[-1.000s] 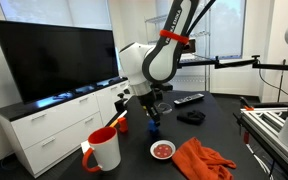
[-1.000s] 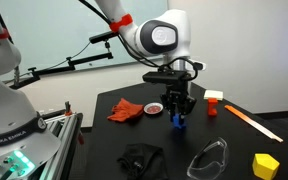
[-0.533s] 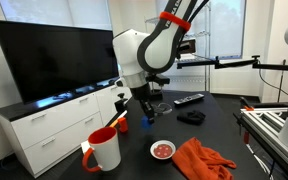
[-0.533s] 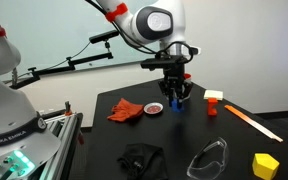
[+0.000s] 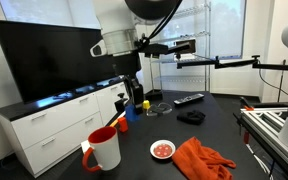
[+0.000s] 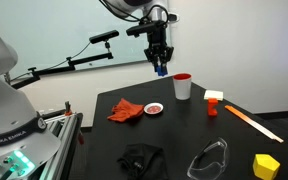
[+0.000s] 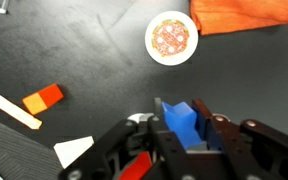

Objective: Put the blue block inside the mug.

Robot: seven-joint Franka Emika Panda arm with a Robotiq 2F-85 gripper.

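My gripper [image 6: 160, 66] is shut on the small blue block [image 6: 161, 70] and holds it high above the black table. In that exterior view it hangs above and to the left of the white mug [image 6: 182, 87], which has a red inside. In an exterior view the gripper [image 5: 135, 93] hangs behind and above the mug [image 5: 104, 150], well clear of it. In the wrist view the blue block [image 7: 184, 122] sits between the fingers [image 7: 187, 135]. A white and red shape below them, likely the mug [image 7: 80, 151], is mostly hidden.
A small plate [image 7: 170, 38] and an orange cloth [image 7: 244, 15] lie on the table. A red-orange block [image 7: 42, 98] and a wooden stick [image 7: 9, 108] lie near the mug. A yellow block [image 6: 265, 164], clear glasses [image 6: 209, 158] and a black cloth [image 6: 139, 158] lie near the front edge. A TV [image 5: 54, 60] stands beside the table.
The gripper has risen well above the table with the blue block in it and has moved sideways towards the mug. The mug and the other things have not moved.
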